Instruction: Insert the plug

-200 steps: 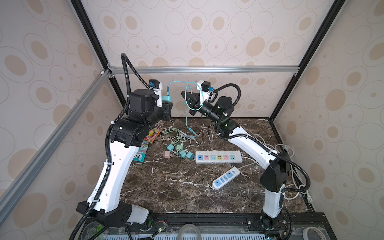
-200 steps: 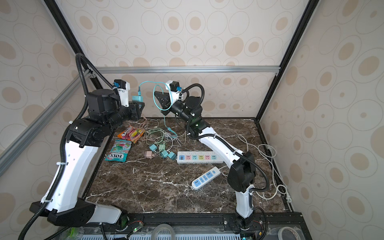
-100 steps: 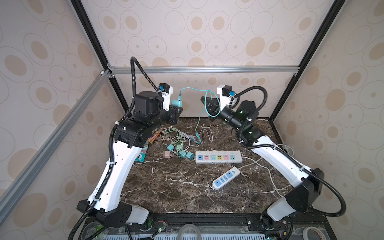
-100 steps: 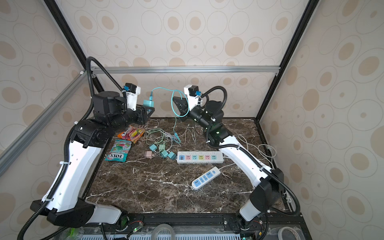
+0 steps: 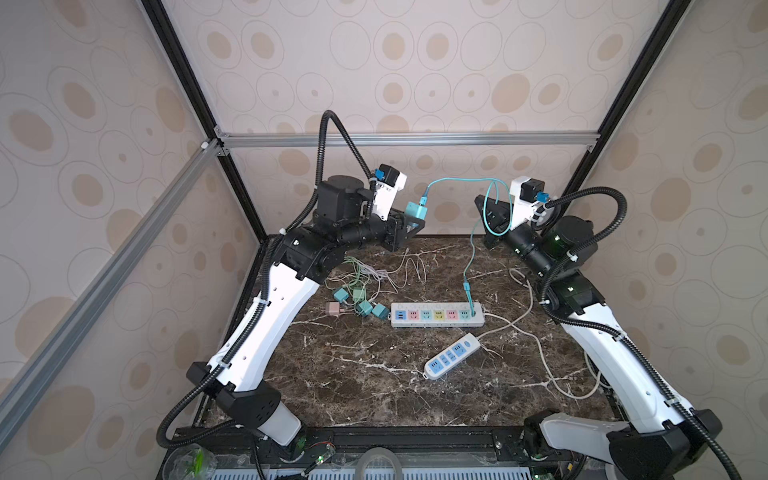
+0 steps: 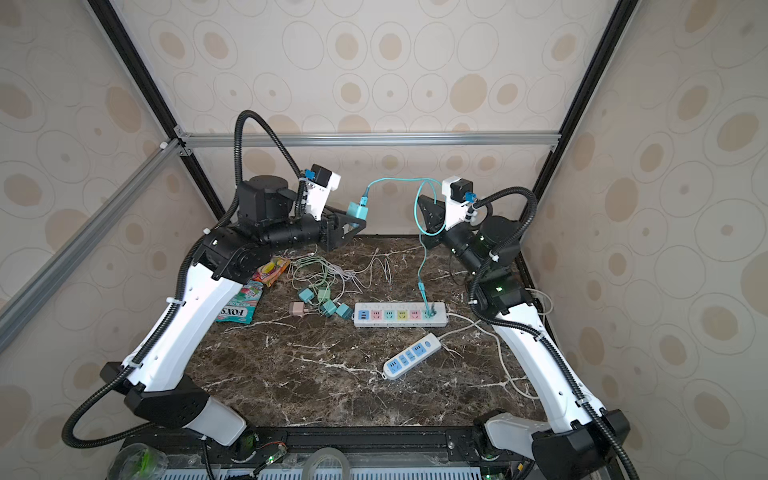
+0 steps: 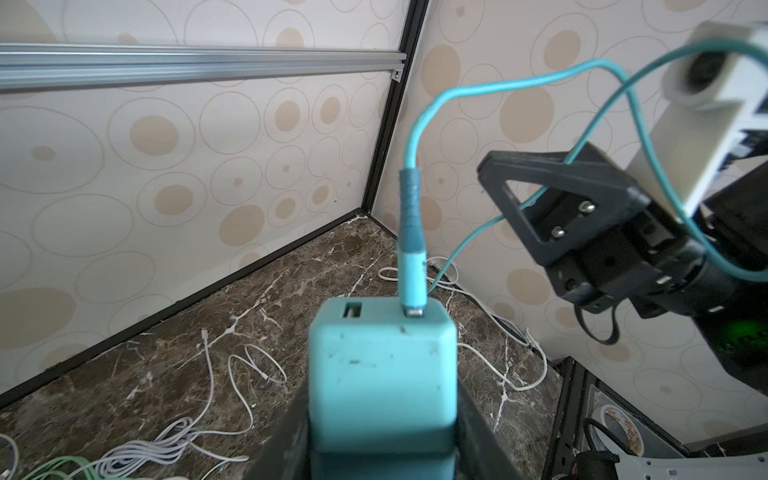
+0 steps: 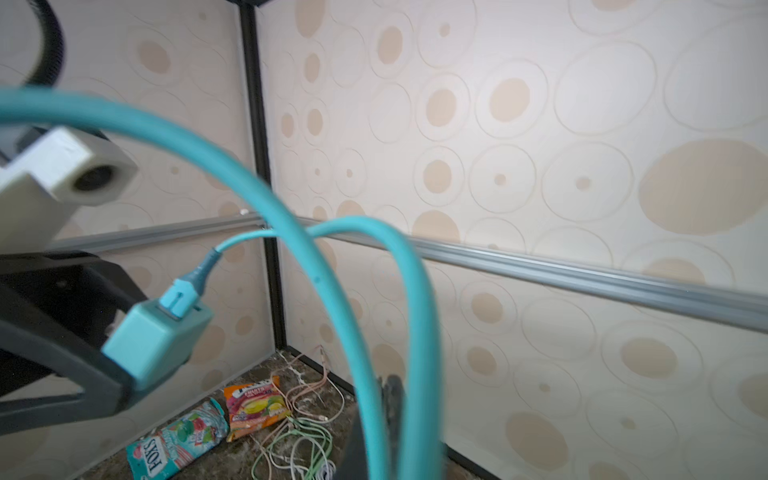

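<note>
A teal plug cube (image 5: 417,210) (image 6: 357,210) is held high over the back of the table, and my left gripper (image 5: 409,220) (image 7: 382,419) is shut on it. A teal cable (image 5: 457,180) (image 7: 409,232) runs from the cube's port to my right gripper (image 5: 484,208) (image 8: 388,386), which is shut, with the cable looped over its fingers. The cable's free end (image 5: 467,291) hangs down to the rightmost socket of the white power strip (image 5: 437,314) (image 6: 401,314).
A small blue-and-white strip (image 5: 451,356) lies nearer the front. Several loose chargers with tangled cords (image 5: 357,297) sit left of the white strip. Snack packets (image 6: 241,307) lie at the left edge. A white cord (image 5: 536,332) trails along the right side.
Both grippers have moved to the right at the same height. The left one carried the plug cube, and the right arm swung out, drawing the cable loop along.
</note>
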`<state>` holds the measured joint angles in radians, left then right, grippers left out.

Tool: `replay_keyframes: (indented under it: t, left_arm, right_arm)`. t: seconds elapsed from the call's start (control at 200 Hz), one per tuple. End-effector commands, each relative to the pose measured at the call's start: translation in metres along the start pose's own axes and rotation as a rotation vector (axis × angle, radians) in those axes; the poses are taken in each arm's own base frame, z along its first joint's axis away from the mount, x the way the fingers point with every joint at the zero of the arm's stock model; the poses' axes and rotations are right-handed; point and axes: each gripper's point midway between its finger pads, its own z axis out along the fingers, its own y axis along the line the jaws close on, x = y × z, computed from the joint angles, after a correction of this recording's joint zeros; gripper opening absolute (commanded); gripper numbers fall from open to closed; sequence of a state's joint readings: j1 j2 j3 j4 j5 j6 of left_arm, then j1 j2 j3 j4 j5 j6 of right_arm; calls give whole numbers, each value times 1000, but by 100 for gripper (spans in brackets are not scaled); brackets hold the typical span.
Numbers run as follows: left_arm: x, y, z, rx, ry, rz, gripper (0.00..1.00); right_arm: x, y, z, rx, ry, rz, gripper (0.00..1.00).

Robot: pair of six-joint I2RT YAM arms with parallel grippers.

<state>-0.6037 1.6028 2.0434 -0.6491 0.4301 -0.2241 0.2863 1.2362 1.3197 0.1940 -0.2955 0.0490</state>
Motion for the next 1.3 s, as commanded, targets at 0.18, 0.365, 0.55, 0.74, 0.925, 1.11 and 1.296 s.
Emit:
replay_keyframes:
  t: [0.18,0.365,0.55,0.74,0.925,1.11,1.296]
  left_arm:
    - [-28,-14,85,38,-77,10,0]
    - [-67,38,121,-191,-313,9,0]
    - [-47,66,167,-237,-350,33,0]
    - [38,89,241,-197,-175,-19,0]
    - [86,104,274,-204,-74,-48,0]
    - [100,105,279,-196,-33,-33,0]
    - [117,109,279,-211,34,17,0]
  right_arm:
    - [18,-92,27,100,23,141,0]
    - [13,-135,76,78,37,98,0]
    - [74,-168,108,60,129,135,2]
    - [190,-183,87,134,374,267,57]
    - [285,-189,7,384,779,366,84]
    - [316,-178,-53,467,994,431,98]
    - [293,-170,-73,517,1006,439,100]
